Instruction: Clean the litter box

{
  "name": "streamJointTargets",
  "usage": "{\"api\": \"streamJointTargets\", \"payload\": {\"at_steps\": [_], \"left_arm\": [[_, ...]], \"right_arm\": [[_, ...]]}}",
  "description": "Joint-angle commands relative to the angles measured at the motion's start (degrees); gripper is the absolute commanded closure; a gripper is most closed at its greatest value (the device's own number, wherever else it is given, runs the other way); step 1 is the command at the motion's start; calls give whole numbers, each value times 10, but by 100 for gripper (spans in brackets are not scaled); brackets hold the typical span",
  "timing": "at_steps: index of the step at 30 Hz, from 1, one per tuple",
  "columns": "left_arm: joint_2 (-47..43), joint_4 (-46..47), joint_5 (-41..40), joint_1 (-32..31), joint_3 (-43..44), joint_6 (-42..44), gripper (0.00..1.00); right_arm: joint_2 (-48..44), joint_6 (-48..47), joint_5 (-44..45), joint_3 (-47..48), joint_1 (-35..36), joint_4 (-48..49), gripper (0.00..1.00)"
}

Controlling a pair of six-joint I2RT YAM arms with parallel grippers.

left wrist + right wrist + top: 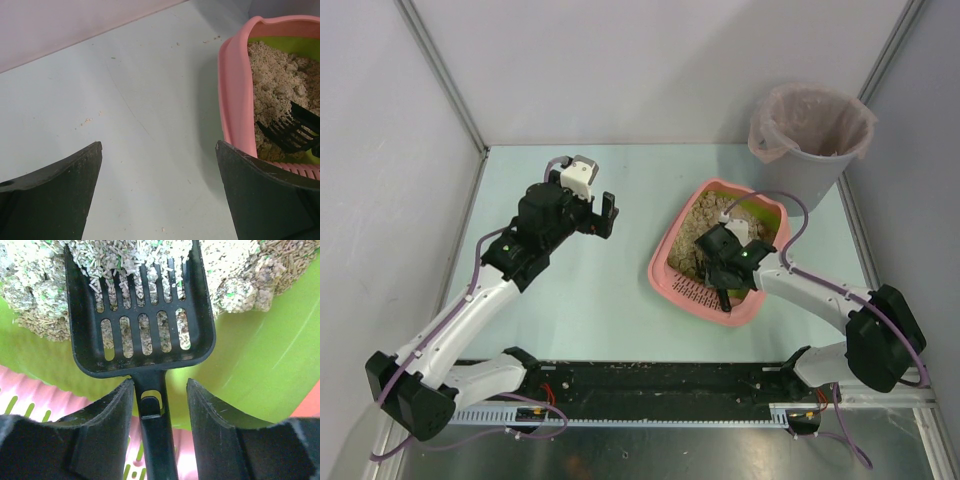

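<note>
The pink litter box [662, 268] with a yellow-green lining sits right of centre and holds beige clumped litter [235, 287]. My right gripper [720, 262] is over its near slotted end, its jaws round the handle of the small black slotted scoop [145, 357]. The scoop's front edge is pushed into the litter, with grains on its slots. The left finger touches the handle and a narrow gap shows on the right. My left gripper [598, 215] is open and empty above bare table, left of the box [235, 100]. The scoop [287, 132] also shows in the left wrist view.
A grey round bucket [810, 125] lined with a pinkish bag stands at the back right, beyond the box. Grey walls close the table at the back and sides. A few litter crumbs [87, 120] lie on the table left of the box.
</note>
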Motion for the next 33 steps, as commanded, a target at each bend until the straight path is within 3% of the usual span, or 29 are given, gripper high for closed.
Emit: {"api": "streamJointTargets", "payload": {"at_steps": [1,25,33], "left_arm": [[1,10,2,-4,3,20,0],[4,11,-7,-4,1,21,0],[3,11,-12,-4,0,23,0]], "right_arm": [[7,-7,-1,-19,-5,35,51],[97,-49,-7,-52,-29,189,71],[119,-70,-15,-52,-45,221,86]]}}
